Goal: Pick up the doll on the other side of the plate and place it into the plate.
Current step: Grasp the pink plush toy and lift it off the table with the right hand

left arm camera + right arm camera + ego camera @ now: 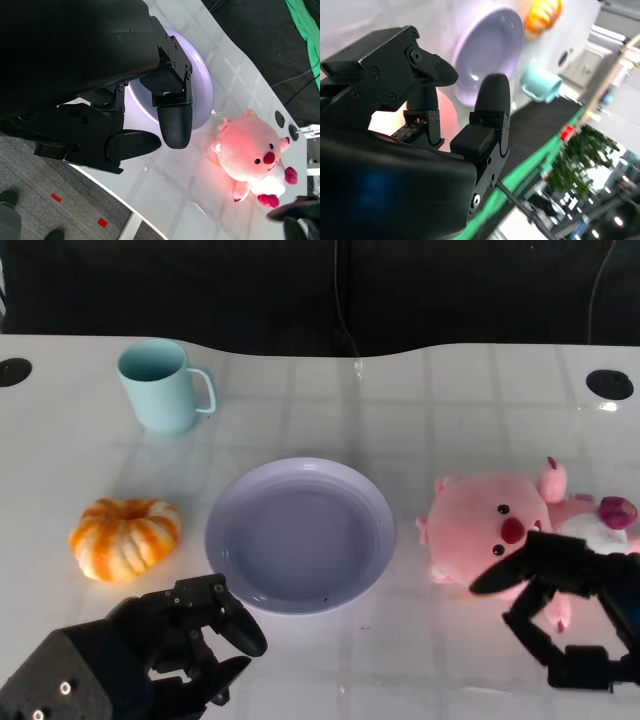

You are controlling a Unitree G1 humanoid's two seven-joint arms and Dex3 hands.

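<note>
Your pink doll (495,530) lies on the counter (400,420) just right of the plate (300,535). Right robot hand (565,615) hovers over it, fingers apart, empty. Left robot hand (185,640), near the plate's front-left edge, is also spread and empty.

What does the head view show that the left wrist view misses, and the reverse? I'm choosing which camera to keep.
Only the head view shows the mint mug, the orange pumpkin and most of the right robot hand's fingers, apart over the doll. Only the left wrist view shows the floor with red marks and a person's shoes. Both show the pink doll, the lilac plate, the white table and the empty left robot hand.
</note>
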